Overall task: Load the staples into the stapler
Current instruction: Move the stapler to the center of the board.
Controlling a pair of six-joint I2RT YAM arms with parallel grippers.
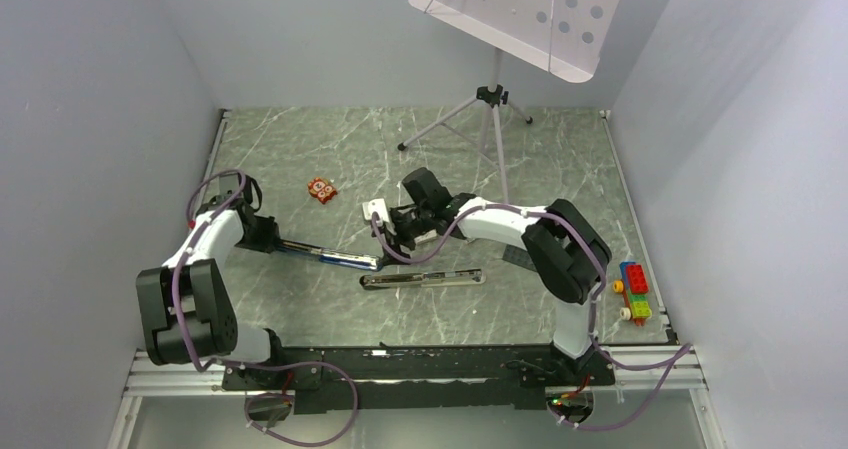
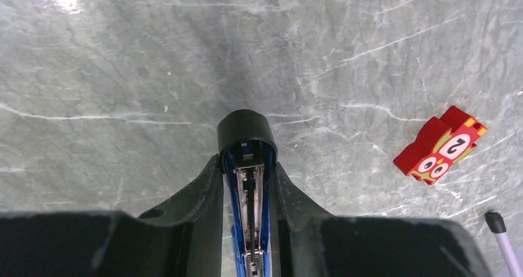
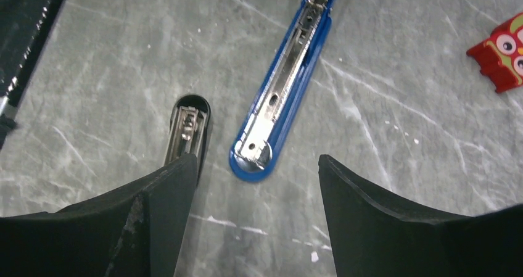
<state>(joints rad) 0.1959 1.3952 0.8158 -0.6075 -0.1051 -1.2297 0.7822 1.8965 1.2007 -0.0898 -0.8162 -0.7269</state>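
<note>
A blue stapler (image 1: 330,256) is held opened out just above the marble table. My left gripper (image 1: 272,241) is shut on its rear end. In the left wrist view the fingers (image 2: 206,190) clamp the blue body (image 2: 248,184), showing its open metal channel and black cap. My right gripper (image 1: 392,249) is open and empty, just above the table by the stapler's other end. In the right wrist view (image 3: 258,166) that blue tip (image 3: 254,157) lies just ahead of the open jaws. A second, black and silver stapler (image 1: 422,279) lies just in front; its end (image 3: 188,126) is beside my right gripper. The staples are not in view.
A red owl brick (image 1: 321,190) lies behind the blue stapler, also in the left wrist view (image 2: 441,146) and the right wrist view (image 3: 502,52). Stacked toy bricks (image 1: 632,289) sit at the right edge. A music stand's tripod (image 1: 490,119) stands at the back.
</note>
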